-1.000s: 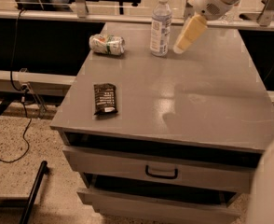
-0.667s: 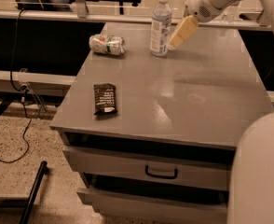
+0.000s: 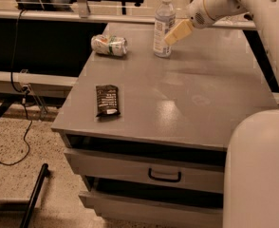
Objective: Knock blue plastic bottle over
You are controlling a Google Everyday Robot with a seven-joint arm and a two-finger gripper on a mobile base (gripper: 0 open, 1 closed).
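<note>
The blue plastic bottle stands upright near the far edge of the grey cabinet top. It is clear with a white cap and a pale label. My gripper reaches in from the upper right, and its cream tip is against the bottle's right side at mid height.
A crushed green-white can lies on its side to the left of the bottle. A dark snack packet lies near the front left. Two drawers are partly open below. My white arm fills the right foreground. Cables run on the floor at the left.
My gripper has moved left and down toward the bottle and now reaches its right side. The bottle still stands upright.
</note>
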